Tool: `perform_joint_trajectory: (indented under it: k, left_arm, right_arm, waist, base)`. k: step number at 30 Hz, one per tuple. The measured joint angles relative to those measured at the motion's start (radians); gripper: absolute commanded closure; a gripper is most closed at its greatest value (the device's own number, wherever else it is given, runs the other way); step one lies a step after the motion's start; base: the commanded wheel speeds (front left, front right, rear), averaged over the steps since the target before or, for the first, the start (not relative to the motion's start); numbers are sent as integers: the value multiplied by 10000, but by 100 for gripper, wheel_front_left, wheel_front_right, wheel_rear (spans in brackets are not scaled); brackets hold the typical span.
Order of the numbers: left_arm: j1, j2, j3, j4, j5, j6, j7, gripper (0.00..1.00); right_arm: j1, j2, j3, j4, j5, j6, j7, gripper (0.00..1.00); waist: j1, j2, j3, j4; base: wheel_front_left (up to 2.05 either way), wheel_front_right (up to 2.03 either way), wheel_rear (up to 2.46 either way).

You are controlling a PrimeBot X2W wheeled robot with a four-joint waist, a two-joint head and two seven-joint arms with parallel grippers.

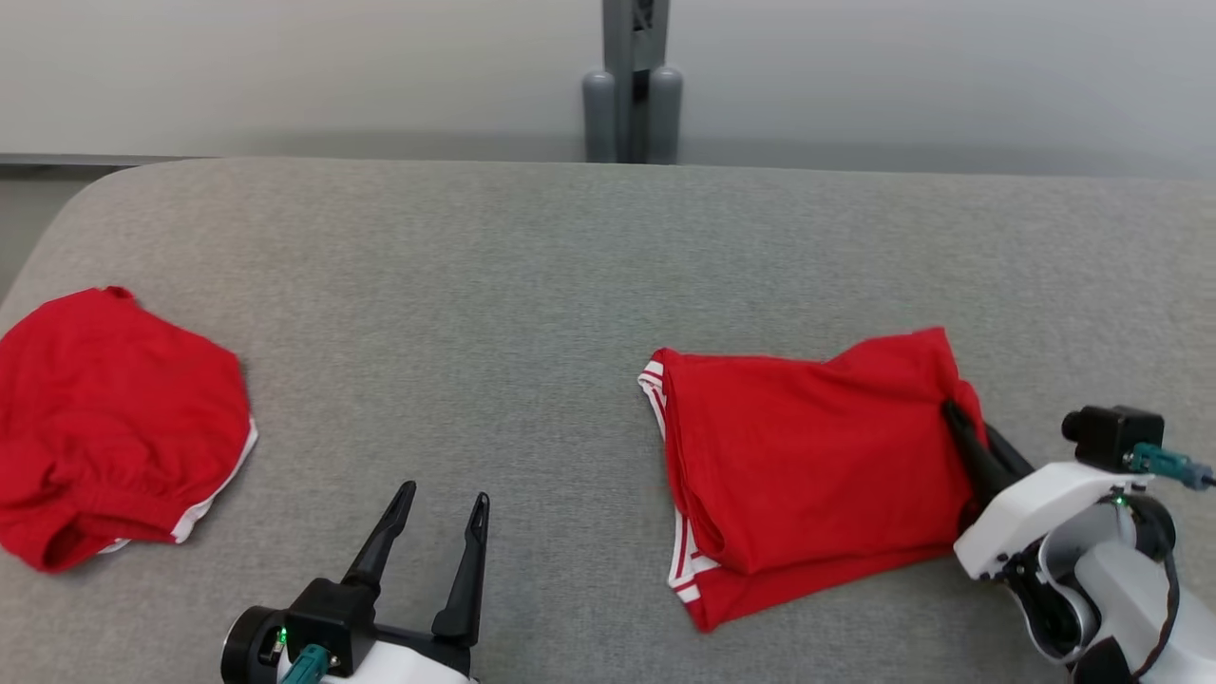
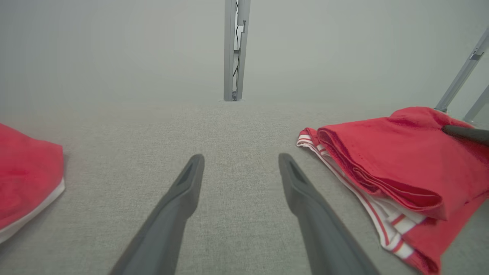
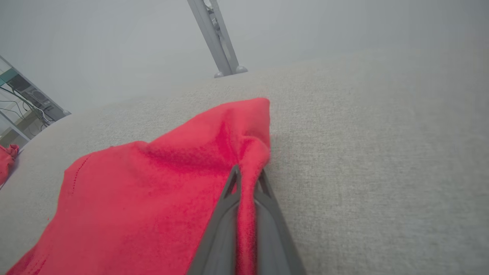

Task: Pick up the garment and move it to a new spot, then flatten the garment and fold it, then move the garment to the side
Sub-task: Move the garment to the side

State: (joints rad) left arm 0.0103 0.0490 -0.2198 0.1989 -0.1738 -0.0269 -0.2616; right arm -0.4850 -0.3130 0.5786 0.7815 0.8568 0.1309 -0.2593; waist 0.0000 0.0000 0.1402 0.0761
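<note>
A folded red garment [image 1: 807, 465] with white-striped trim lies right of centre on the grey table [image 1: 532, 285]. My right gripper [image 1: 955, 410] is shut on its right edge; in the right wrist view the red cloth [image 3: 153, 198] is pinched between the two fingers [image 3: 225, 214] of that gripper [image 3: 246, 173]. The left gripper [image 1: 446, 494] stands open near the front edge, left of the garment, with nothing between its fingers [image 2: 172, 206]. In the left wrist view, where that gripper [image 2: 241, 158] rises from the bottom edge, the folded garment [image 2: 397, 164] shows at the right with layered edges.
Another red garment [image 1: 104, 427], bunched with white trim, lies at the table's left edge; it is seen too [image 2: 23, 175] in the left wrist view. A grey post [image 1: 632, 81] stands behind the table's far edge. Bare table lies between the two garments.
</note>
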Motion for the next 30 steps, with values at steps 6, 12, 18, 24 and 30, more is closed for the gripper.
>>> perform_joint_trajectory:
  k: [6, 12, 18, 24, 30]
  left_arm:
    - [-186, 15, 84, -244, 176, -117, 0, 0]
    - [-469, 82, 29, -525, 391, -251, 0, 0]
    - [-1080, 146, -121, -878, 548, -384, 0, 0]
    - [-1800, 261, -414, -1202, 704, -566, 0, 0]
    - [-2459, 362, -796, -1877, 859, -690, 150, 0]
  right_arm:
    - [-169, 242, -600, -483, -894, 0, -12, 100]
    - [-639, 499, -430, -512, -1649, 0, -12, 100]
    - [-1752, 523, -132, -345, -2150, 0, -12, 100]
    - [-2884, 397, -372, -221, -2541, 0, -12, 100]
    - [-3819, 219, -1258, 96, -3137, 0, -17, 100]
  waist:
    - [0, 0, 114, -729]
    - [0, 0, 264, -1576]
    - [0, 0, 786, -2105]
    - [0, 0, 1564, -2323]
    - [0, 0, 2383, -2415]
  base:
    - [0, 0, 0]
    - [0, 0, 0]
    - [0, 0, 0]
    - [0, 0, 0]
    - [0, 0, 0]
